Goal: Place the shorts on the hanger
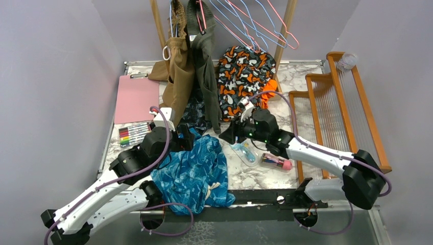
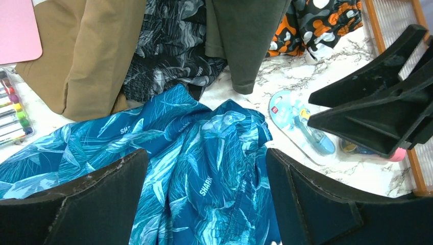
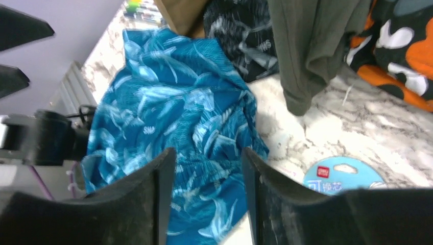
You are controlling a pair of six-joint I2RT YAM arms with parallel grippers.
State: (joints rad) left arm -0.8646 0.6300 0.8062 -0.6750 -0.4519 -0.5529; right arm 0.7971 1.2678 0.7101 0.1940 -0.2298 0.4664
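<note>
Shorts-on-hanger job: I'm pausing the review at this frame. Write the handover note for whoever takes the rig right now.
Left gripper: open, empty, over the shorts.
Right gripper: open, empty, pointed at the far edge of the shorts.
Shorts: crumpled on the table near the arm bases, not gripped.
Hanger: up on the rack at the back among pink hangers, untouched.
Done: nothing that shows.
Left: grip the shorts, fetch the hanger, get the shorts onto it.
</note>
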